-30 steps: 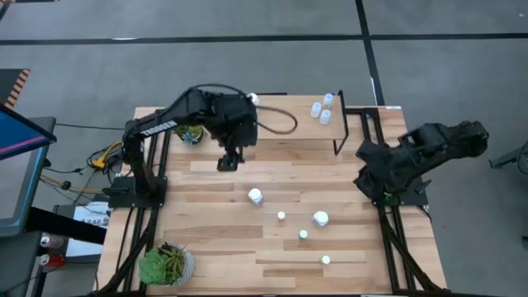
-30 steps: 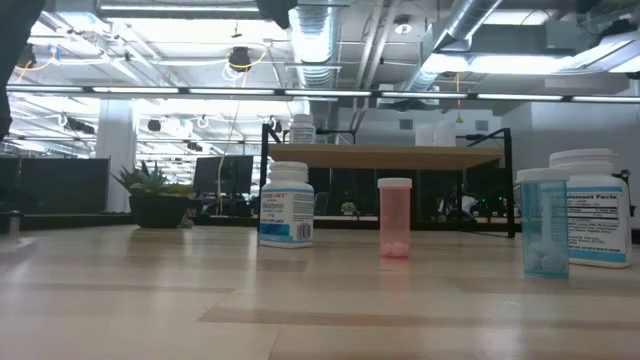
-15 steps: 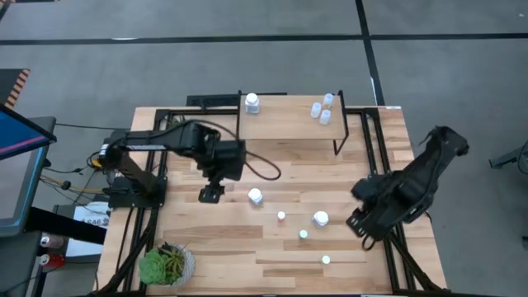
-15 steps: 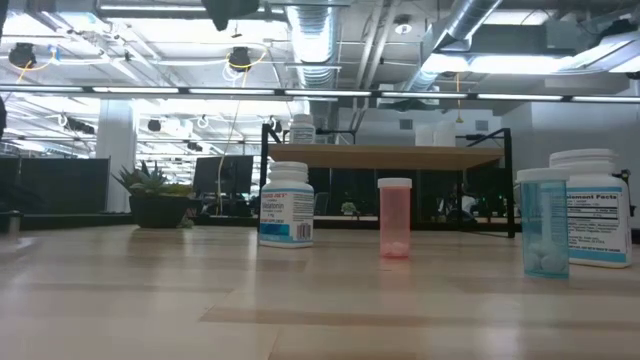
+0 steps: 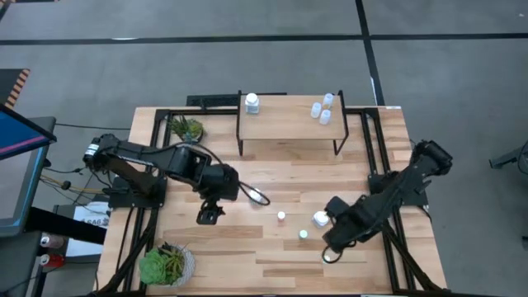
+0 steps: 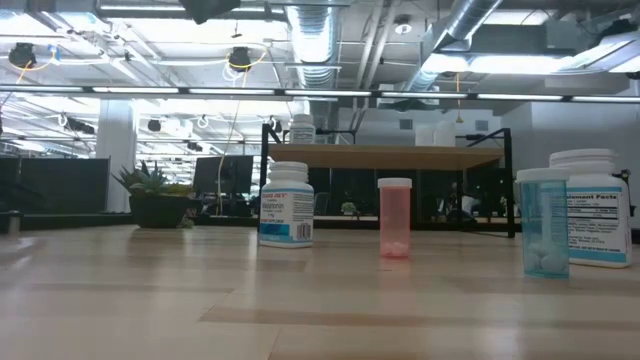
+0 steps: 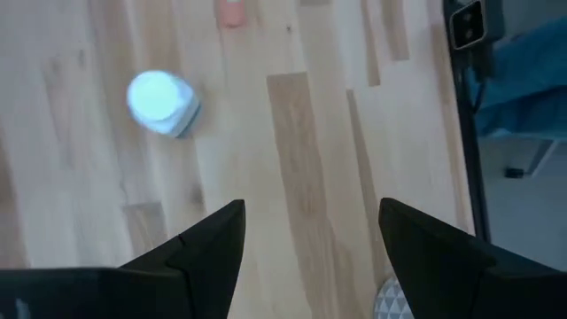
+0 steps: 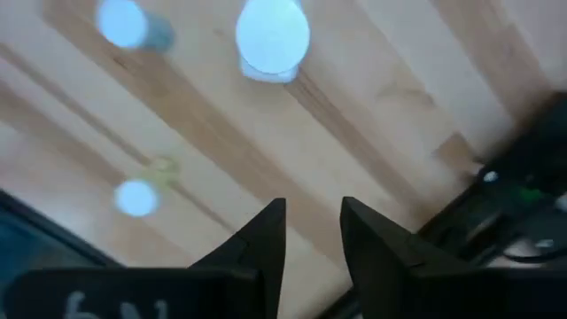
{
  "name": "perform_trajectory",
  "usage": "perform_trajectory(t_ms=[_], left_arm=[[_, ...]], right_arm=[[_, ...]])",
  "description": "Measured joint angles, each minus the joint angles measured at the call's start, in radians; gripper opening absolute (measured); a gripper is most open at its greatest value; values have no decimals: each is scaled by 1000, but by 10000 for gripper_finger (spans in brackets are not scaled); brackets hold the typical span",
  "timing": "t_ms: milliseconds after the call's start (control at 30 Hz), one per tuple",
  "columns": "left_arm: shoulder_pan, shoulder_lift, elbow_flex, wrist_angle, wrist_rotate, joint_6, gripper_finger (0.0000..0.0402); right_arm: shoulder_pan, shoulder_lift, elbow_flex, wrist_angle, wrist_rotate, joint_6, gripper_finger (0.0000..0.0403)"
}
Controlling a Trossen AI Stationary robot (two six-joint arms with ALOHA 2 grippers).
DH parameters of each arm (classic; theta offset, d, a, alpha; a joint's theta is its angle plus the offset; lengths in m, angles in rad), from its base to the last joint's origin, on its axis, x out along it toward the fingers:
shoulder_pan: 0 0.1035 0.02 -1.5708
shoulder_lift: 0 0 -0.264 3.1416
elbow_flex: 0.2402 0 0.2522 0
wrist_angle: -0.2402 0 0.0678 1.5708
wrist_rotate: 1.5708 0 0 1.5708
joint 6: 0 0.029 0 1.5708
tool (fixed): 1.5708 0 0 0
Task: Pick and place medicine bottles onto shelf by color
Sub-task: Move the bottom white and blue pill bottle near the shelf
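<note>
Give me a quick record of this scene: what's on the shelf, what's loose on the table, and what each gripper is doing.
Shelf: lone white bottle at one end, three-bottle cluster near the other end
Table: loose bottles, among them a reddish bottle, a blue bottle and a large white bottle
Left gripper: open, empty, above the table's left half
Right gripper: open, empty, beside the large white bottle

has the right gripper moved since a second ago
Yes. In the high view the right gripper has swung away from the shelf, toward the table's near edge, and now hovers over the loose bottles.
</note>
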Motion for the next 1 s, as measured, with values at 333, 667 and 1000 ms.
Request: perform_trajectory(t_ms=[333,667,1000], left_arm=[[-95,3,-21,-10,-80,-71,245],[-115,3,-21,20,-188,-103,245],[-114,3,-20,36,-216,-101,245]], right_arm=[[-105,-122,-187,-27,-18,-110,111],[-69,-369,-672,831,-128,35,90],[-57,-222,-696,909,-114,18,74]])
